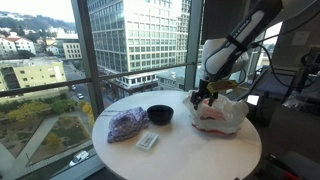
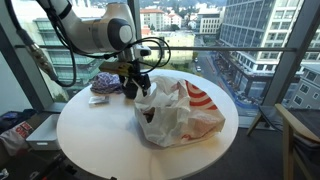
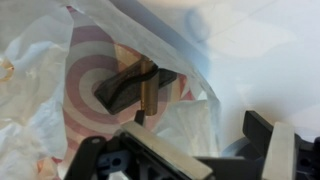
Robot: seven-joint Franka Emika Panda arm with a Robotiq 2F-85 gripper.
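Gripper (image 2: 138, 90) is hovering with fingers spread, pinching nothing, at the mouth of the plastic bag (image 2: 185, 115). Dark object (image 3: 125, 90) is lying inside, just below the fingertips. Risk: closing now may be catching loose film instead, dragging the light bag along.

White arm (image 2: 95, 30), black cabled hand (image 2: 135, 88)

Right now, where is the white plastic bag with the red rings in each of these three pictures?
Exterior view: the plastic bag lies on the right part of the round table, just below the gripper.
Exterior view: the bag lies mid-table, right of the gripper.
Wrist view: the bag fills the picture.
Shared landmark: the gripper, at the bag's edge.
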